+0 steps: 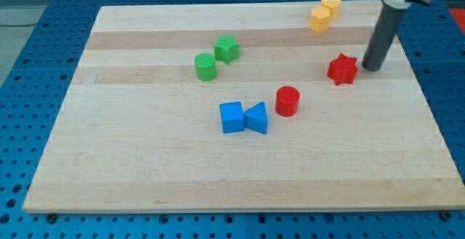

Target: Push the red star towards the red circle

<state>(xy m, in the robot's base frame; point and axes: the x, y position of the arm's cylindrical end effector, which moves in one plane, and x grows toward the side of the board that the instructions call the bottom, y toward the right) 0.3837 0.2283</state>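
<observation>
Tip (373, 69) of your dark rod sits just right of the red star-shaped block (342, 69), near touching; no end effector jaws fitted, so no open-or-closed state to give. Red cylinder block (288, 101) lies nearer and left of the star on the pale wooden counter (145, 166). Risk: push straight left and the star slides past on the cylinder's far side. Off-centre contact could spin it off line. Blue cube (232, 117) beyond may get bumped on overshoot.

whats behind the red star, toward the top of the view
Only barely behind the red star, mainly to the view's right, stands my tip, close by its edge. Farther up are two yellow blocks. The rod hides a strip of board behind it.
</observation>
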